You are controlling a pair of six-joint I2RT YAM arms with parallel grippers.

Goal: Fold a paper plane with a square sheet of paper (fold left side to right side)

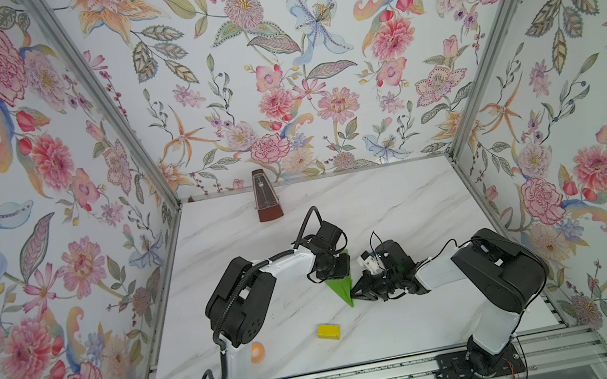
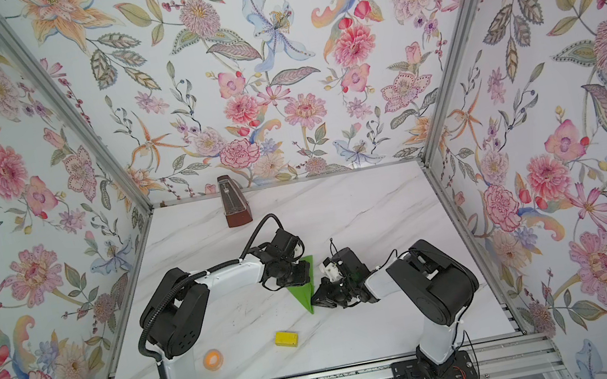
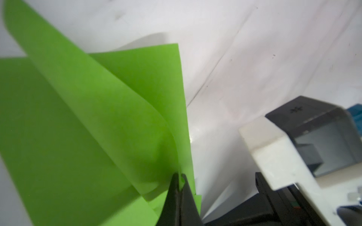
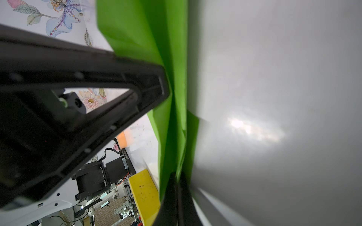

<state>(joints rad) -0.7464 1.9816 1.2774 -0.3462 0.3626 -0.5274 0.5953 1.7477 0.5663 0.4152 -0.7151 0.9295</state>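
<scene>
While the left gripper (image 3: 179, 183) pinches shut on the far end of the paper plane (image 1: 342, 289), just beyond the yellow block (image 1: 328, 331), the right gripper (image 4: 177, 181) clamps its point nearer that block; dart still being folded, a loose flap standing open
</scene>
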